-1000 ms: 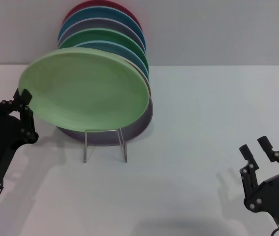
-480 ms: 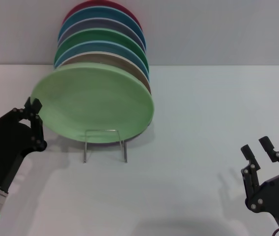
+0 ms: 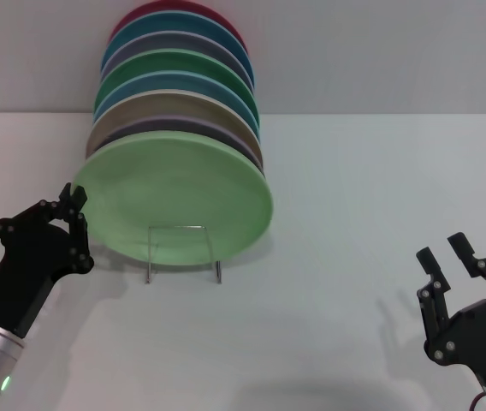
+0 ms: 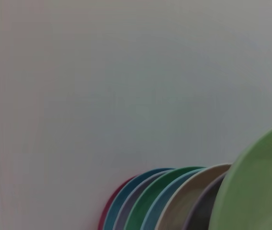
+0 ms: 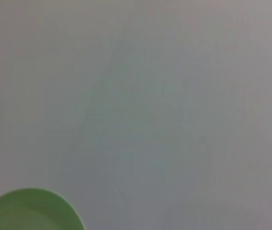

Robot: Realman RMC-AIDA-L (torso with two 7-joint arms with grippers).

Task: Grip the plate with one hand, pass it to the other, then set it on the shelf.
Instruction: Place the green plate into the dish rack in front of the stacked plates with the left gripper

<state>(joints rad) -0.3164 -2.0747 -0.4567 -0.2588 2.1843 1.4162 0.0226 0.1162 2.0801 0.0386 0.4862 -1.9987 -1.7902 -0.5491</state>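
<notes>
The mint-green plate stands upright at the front of a row of coloured plates on the wire shelf, leaning back against the lilac plate behind it, on a white table. The left gripper sits at the plate's left rim, its fingers close together right at the edge; whether they are still clamped on it cannot be told. The right gripper hovers low over the table, well apart from the shelf, fingers spread and holding nothing. Both wrist views catch the plate's green edge.
</notes>
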